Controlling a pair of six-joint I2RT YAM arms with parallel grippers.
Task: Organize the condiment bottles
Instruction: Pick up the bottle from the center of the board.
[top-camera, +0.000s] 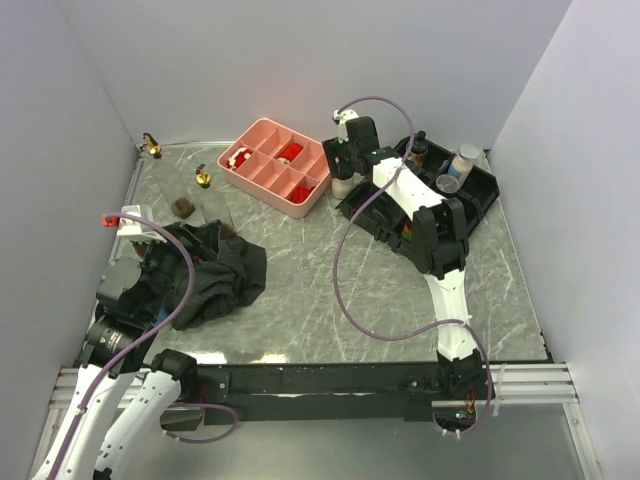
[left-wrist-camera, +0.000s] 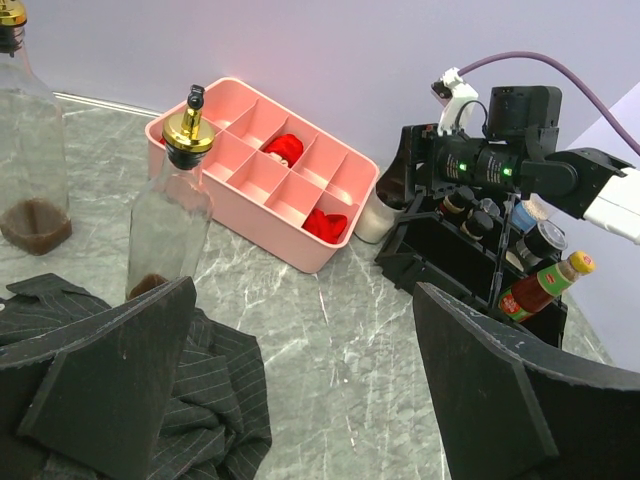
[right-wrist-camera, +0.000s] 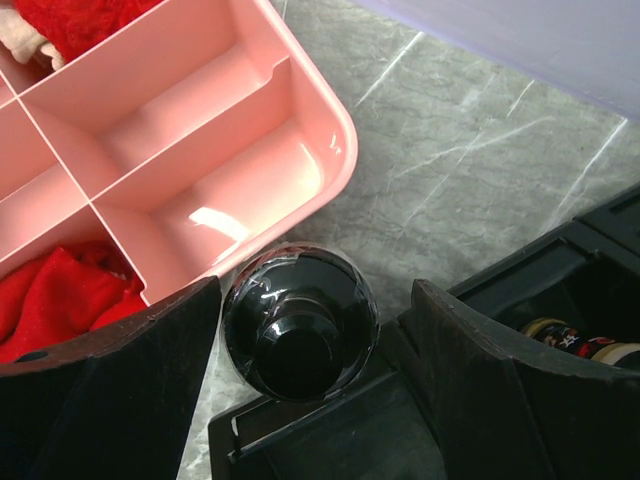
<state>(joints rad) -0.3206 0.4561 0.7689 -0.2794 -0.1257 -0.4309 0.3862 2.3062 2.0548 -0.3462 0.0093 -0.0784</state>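
Observation:
A black-lidded bottle (right-wrist-camera: 300, 325) with a pale body (top-camera: 342, 186) stands between the pink tray and the black rack (right-wrist-camera: 330, 430). My right gripper (right-wrist-camera: 315, 290) hangs over it, jaws on either side. Its left finger (right-wrist-camera: 110, 390) is at the lid, and a narrow gap shows at the right finger (right-wrist-camera: 500, 380). The rack (top-camera: 480, 195) holds several bottles, among them a grey-lidded shaker (top-camera: 463, 160) and a yellow-capped sauce bottle (left-wrist-camera: 540, 285). Two clear gold-spouted bottles (left-wrist-camera: 170, 215) (left-wrist-camera: 25, 150) stand at the far left. My left gripper (left-wrist-camera: 305, 300) is open and empty above the cloth's edge.
The pink compartment tray (top-camera: 275, 165) with red pieces sits at the back, touching or nearly touching the black-lidded bottle. A crumpled black cloth (top-camera: 215, 275) lies at the left, under my left gripper. Grey walls close in the marble table on three sides.

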